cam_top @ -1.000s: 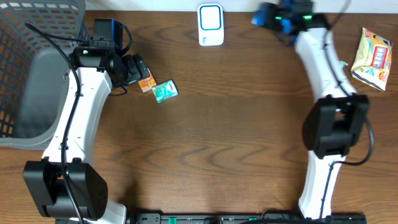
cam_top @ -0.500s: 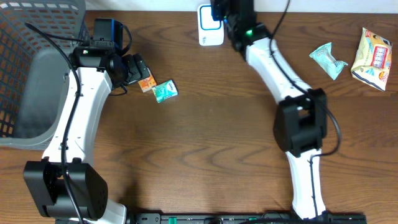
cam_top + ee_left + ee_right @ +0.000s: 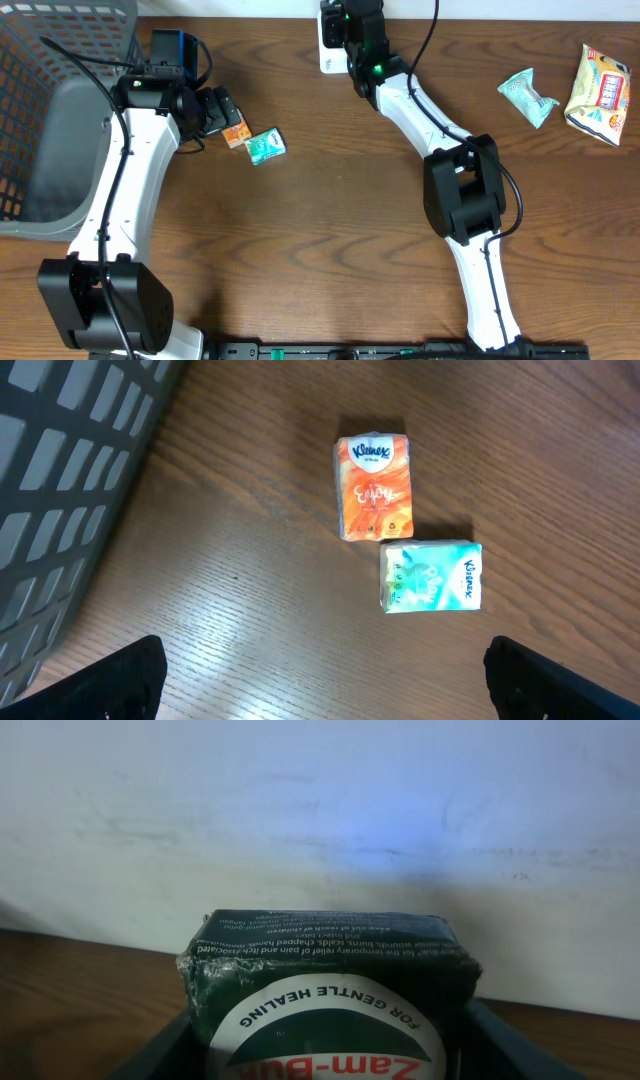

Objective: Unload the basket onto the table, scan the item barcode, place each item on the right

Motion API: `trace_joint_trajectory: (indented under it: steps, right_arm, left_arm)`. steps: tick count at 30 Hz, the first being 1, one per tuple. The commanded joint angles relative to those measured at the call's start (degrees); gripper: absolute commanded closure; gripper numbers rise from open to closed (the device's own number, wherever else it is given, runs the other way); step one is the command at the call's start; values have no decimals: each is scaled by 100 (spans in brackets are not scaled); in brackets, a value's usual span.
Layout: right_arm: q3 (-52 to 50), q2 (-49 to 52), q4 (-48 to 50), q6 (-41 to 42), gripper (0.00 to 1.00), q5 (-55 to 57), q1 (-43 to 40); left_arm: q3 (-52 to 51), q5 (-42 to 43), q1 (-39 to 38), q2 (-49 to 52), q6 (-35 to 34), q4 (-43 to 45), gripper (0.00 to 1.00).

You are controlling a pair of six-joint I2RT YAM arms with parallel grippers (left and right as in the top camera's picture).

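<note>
Jaws half-open, right gripper clasping green box

Overhead looks straight down on the whole worktop. Left wrist looks down from nearer at an orange pack and a green pack, both also seen overhead. Right wrist faces a wall, a box close before it.
</note>
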Motion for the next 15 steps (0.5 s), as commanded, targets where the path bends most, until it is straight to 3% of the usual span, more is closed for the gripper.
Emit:
trace_joint_trajectory:
  steps: [1, 12, 15]
  right_arm:
    - [28, -254, -109, 221, 62, 212, -184]
    - [28, -938, -2234, 361, 64, 570, -1631]
    - [26, -940, -3112, -33, 63, 737, -2214]
  left_arm:
    - [24, -74, 20, 26, 37, -15, 0]
    - [24, -74, 20, 26, 35, -15, 0]
    - [24, -74, 20, 26, 35, -15, 0]
